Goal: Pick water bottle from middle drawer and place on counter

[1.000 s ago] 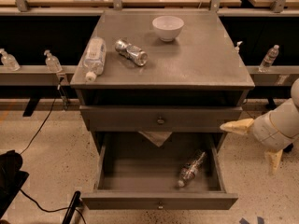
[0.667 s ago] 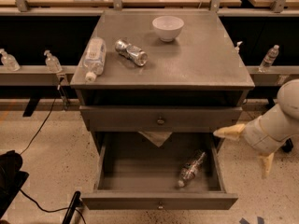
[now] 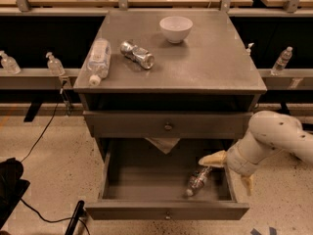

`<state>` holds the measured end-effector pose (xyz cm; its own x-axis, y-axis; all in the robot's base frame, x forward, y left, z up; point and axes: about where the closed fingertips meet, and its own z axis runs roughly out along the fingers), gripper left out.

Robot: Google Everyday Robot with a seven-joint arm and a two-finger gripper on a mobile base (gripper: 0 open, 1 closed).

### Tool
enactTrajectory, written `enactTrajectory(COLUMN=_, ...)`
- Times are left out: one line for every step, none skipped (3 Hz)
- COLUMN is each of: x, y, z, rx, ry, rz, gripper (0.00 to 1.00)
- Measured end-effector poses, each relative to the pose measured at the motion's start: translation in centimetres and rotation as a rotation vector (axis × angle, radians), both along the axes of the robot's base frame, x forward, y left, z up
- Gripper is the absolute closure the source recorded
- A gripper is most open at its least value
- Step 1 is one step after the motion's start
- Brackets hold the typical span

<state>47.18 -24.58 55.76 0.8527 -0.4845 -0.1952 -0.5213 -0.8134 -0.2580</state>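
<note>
Moved since earlier: gripper (image 3: 225, 176) has swung left and lower, from beside the cabinet's right edge to the right part of the open middle drawer (image 3: 166, 210); nothing else has shifted.
Gripper: at the drawer's right side, with 1 finger reaching left over the drawer interior and the other pointing down by the right wall.
Fingers: 2, spread wide apart, released, grasping nothing.
Water bottle (image 3: 197, 181): lies on its side on the drawer floor, in the right-front part, with its cap toward the drawer front. The reaching finger's tip is just above its far end; contact cannot be told.
Middle drawer: pulled out; the drawer above (image 3: 168, 127) is shut.
Counter surface (image 3: 210, 65): carries a white bowl (image 3: 176, 28) at the back, a crushed can (image 3: 138, 54) left of centre, and a bigger labelled bottle (image 3: 98, 60) lying by the left edge.
</note>
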Motion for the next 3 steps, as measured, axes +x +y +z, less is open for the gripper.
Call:
enactTrajectory(x=1.1, y=2.1, z=-4.4, rx=-0.019, ry=-0.008, rz=0.045, gripper=0.00)
enactTrajectory(x=2.9, y=3.7, z=-7.5, rx=-0.033, ry=-0.029, rz=0.030, gripper=0.00)
enactTrajectory(x=4.8, y=5.3, z=-9.8, rx=-0.034, ry=-0.051, rz=-0.007, gripper=0.00)
